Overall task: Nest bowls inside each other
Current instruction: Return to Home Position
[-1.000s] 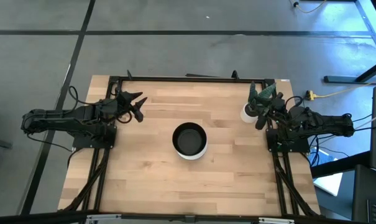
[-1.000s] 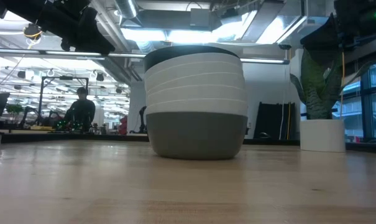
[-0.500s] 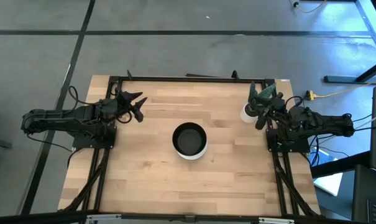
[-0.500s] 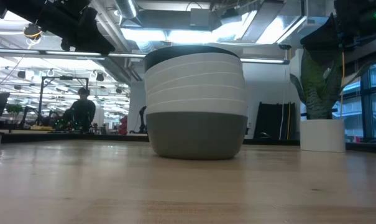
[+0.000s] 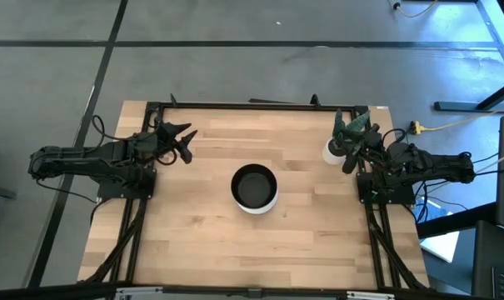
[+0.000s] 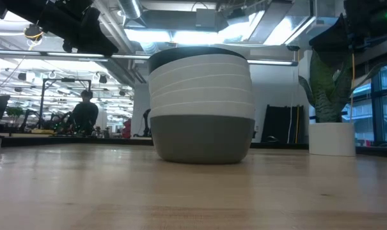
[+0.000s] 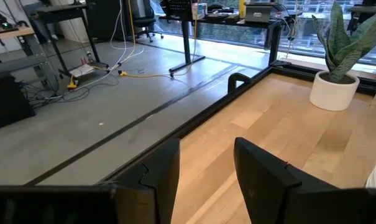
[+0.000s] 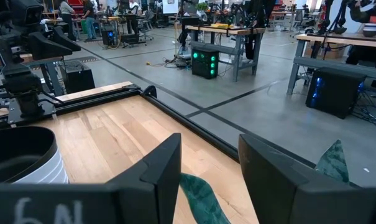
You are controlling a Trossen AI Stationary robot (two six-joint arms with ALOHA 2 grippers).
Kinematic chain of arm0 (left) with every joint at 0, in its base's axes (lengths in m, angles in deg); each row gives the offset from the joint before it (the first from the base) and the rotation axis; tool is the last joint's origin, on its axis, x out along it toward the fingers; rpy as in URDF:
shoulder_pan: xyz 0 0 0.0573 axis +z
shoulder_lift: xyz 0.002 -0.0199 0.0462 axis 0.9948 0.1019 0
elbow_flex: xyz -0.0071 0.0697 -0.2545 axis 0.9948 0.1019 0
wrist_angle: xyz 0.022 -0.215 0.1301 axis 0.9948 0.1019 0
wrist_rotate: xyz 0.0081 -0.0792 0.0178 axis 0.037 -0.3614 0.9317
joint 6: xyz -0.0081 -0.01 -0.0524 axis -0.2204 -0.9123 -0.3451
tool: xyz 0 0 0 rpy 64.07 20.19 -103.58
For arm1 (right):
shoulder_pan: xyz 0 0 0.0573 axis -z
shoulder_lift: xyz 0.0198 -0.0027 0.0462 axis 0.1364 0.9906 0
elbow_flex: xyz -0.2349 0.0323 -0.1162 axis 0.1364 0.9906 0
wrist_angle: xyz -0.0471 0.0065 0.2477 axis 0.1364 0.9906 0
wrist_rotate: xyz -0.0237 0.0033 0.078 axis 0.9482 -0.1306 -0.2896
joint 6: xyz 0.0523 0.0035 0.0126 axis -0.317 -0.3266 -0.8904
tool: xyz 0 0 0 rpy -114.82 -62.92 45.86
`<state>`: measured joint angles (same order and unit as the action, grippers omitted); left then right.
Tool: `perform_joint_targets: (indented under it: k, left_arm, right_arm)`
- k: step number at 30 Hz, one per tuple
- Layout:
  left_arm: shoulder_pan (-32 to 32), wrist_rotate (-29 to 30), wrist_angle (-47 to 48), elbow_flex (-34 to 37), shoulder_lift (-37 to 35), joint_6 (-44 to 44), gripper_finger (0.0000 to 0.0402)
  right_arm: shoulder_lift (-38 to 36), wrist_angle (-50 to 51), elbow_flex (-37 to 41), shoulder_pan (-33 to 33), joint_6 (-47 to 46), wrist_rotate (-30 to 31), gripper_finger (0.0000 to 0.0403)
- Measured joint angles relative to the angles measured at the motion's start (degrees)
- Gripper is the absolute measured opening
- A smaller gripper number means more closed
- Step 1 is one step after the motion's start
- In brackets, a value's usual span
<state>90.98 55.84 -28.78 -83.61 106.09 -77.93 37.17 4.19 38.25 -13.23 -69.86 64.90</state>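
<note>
Bowls (image 5: pixel 254 187) nested, centred on table (image 5: pixel 193 242) | left fingers (image 7: pixel 163 177) apart, empty | right fingers (image 8: pixel 160 171) apart, empty, beside plant (image 5: pixel 351 125) | parked: you hold still, clear of bowls and plant.

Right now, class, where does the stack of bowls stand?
High view: the stack of bowls stands at the table's middle, between both arms, apart from the potted plant near the right arm.

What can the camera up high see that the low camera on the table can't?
Only the high view: the top bowl's black inside, and both whole arms, the left tool and right tool parked by opposite table sides. Only the low view: layers, a dark grey bowl under white bowls, plus a person far behind. Both: the nested stack and the plant pot.
</note>
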Motion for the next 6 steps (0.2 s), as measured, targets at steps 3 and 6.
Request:
perform_joint_targets:
  k: [3,6]
  left_arm:
    - [0.0,0.0,0.0,0.0,0.0,0.0,0.0146]
    - [0.0,0.0,0.0,0.0,0.0,0.0,0.0145]
  right_arm:
    - [0.0,0.0,0.0,0.0,0.0,0.0,0.0162]
    - [0.0,0.0,0.0,0.0,0.0,0.0,0.0162]
